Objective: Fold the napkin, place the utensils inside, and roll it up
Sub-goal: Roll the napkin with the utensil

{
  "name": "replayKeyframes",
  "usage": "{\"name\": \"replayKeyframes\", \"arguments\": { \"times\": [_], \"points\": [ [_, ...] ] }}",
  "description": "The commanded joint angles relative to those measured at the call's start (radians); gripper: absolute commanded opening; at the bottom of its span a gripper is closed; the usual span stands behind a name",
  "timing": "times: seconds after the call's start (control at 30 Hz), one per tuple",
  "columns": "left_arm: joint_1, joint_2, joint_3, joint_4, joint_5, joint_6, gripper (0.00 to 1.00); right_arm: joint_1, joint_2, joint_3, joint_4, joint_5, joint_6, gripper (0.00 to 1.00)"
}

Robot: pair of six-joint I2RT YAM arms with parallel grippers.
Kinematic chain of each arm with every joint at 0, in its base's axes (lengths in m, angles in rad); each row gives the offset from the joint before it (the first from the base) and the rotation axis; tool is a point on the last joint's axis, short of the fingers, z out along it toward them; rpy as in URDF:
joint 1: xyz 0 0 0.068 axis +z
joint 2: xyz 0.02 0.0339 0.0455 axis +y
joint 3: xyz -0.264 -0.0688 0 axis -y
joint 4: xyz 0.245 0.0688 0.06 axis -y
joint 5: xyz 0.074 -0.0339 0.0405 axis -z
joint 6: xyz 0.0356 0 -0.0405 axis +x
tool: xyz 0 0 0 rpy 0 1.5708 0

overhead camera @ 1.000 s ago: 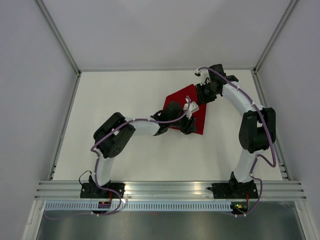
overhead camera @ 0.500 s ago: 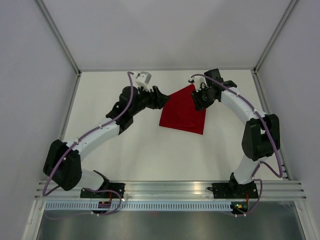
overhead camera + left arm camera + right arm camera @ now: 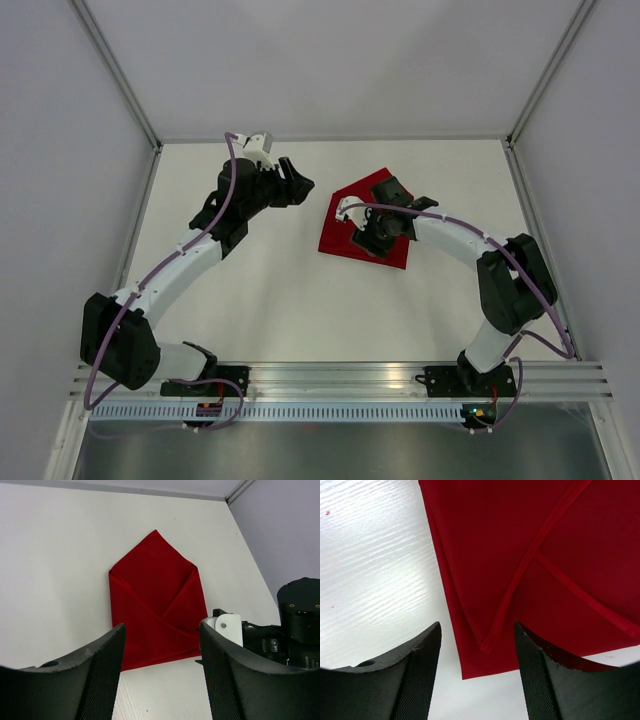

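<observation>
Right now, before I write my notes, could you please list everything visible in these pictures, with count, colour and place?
napkin: one, bright red, folded to a pointed shape, flat on the table, right of centre.
knife: none visible in any view.
table: one, white, under everything.
rail: one, silver metal, along the table's near edge.
left arm: one, white and black, purple cable.
right arm: one, same colours.
left gripper: one, black, open, empty, left of the napkin, apart from it.
right gripper: one, black, open, empty, over the napkin.
</observation>
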Motion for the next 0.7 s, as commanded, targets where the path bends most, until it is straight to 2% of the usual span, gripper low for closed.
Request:
{"name": "replayKeyframes", "arguments": {
  "times": [0.0, 0.17, 0.67],
  "points": [
    [0.002, -0.011, 0.064, -0.060, -0.018, 0.026, 0.66, 0.005, 0.018, 0.028, 0.076, -0.015, -0.085, 0.66],
    [0.004, -0.010, 0.066, -0.072, -0.005, 0.037, 0.66, 0.014, 0.028, 0.009, 0.065, -0.068, -0.120, 0.66],
    [0.013, -0.016, 0.052, -0.073, 0.005, 0.061, 0.66, 0.029, 0.127, -0.006, 0.112, -0.040, -0.157, 0.65]
  ]
}}
